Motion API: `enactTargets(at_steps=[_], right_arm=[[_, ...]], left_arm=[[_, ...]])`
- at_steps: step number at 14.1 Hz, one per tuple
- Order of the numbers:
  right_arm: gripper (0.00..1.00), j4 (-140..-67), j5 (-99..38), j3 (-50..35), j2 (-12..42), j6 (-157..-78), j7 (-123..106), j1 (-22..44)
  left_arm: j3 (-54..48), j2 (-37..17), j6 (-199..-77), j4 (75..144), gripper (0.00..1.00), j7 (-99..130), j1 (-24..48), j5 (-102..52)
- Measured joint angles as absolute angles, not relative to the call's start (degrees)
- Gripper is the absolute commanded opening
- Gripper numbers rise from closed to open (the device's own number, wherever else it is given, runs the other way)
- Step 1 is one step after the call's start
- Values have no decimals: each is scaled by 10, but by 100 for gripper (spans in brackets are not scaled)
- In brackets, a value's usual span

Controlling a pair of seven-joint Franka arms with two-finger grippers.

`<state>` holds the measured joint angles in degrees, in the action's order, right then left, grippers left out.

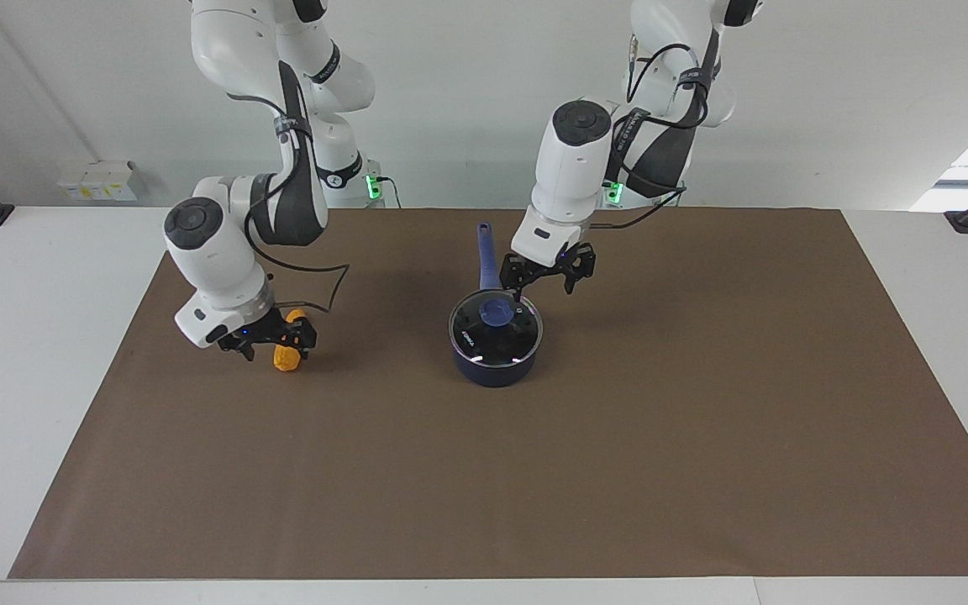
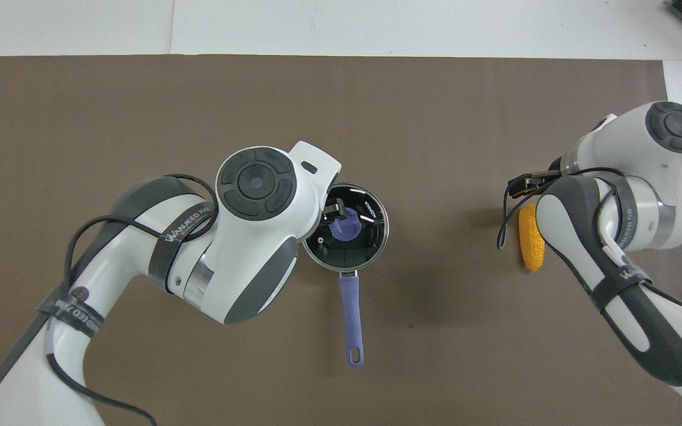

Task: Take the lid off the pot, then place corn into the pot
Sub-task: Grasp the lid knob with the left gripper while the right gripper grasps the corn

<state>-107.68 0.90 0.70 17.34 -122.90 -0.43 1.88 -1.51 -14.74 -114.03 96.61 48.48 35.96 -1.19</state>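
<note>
While glass lid (image 1: 496,326) caps navy pot (image 1: 491,370), orange corn (image 1: 287,356) lies flat.

Facing view: high, across the table, toward the robots.
Overhead view: steeply down, robots' end.
Shared: brown mat (image 1: 534,470) (image 2: 140,106) centre.

Left gripper (image 1: 544,276) is held well above the bench, wrist bent steeply down from an elbow-out pose; jaws are spread apart with nothing clamped. Right gripper (image 1: 274,336) is hovering above the bench, wrist tilted down; jaws are open near a small orange-yellow oblong corn cob (image 1: 287,350). Contact can't be confirmed.
</note>
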Motion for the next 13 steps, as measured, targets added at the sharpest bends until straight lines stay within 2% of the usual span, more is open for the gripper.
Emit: enactTargets(at_steps=[5, 10, 11, 13], right_arm=[[100, -1120, 9, 8, 193, -1273, -4, 19], [100, -1138, 9, 10, 193, -1274, -4, 18], [100, -1140, 9, 10, 193, -1274, -4, 18], [100, -1142, 9, 11, 192, -1274, -4, 17]], left_arm=[[-15, -196, -1141, 929, 100, 541, 390, -7], [-15, -233, -1141, 898, 100, 579, 409, 3], [-15, -237, -1141, 895, 98, 582, 411, 3], [-14, -240, -1141, 891, 85, 584, 411, 4]])
